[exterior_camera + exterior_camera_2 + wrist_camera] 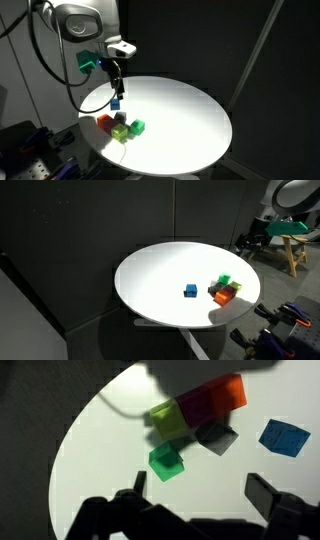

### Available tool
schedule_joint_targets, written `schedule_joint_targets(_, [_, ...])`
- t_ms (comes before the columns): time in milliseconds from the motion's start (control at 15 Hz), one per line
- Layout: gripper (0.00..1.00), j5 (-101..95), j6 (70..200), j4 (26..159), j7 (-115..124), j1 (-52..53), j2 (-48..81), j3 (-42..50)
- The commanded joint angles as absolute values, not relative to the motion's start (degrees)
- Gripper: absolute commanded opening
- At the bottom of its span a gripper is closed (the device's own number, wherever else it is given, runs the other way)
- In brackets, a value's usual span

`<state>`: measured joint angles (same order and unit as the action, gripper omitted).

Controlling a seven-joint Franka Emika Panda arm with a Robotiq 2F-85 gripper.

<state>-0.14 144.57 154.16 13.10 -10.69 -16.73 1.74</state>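
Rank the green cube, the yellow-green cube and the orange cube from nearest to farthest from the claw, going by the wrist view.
1. The green cube, just ahead of the open claw, left of centre.
2. The yellow-green cube, directly beyond the green one.
3. The orange cube, farthest, at the cluster's right end.

The table (160,290) has a smooth, matt white top. The green block (166,462) and blue block (284,437) look smooth, perhaps plastic; blur leaves that unsure. The gripper (200,488) is matt black. The stool (292,248) is bare wood.
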Motion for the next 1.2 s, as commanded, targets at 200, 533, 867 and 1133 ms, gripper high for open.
schedule_joint_targets(200, [1.0, -3.0, 144.5, 148.9, 17.0, -12.3, -10.1, 3.1])
schedule_joint_targets(533, [1.0, -2.8, 144.5, 146.2, 19.8, -11.8, -6.4, 4.0])
schedule_joint_targets(867, [1.0, -3.0, 144.5, 144.6, 21.8, -10.9, -4.1, 4.1])
schedule_joint_targets(1133, [1.0, -3.5, 144.7, 145.0, 22.1, -9.6, -3.8, 3.7])
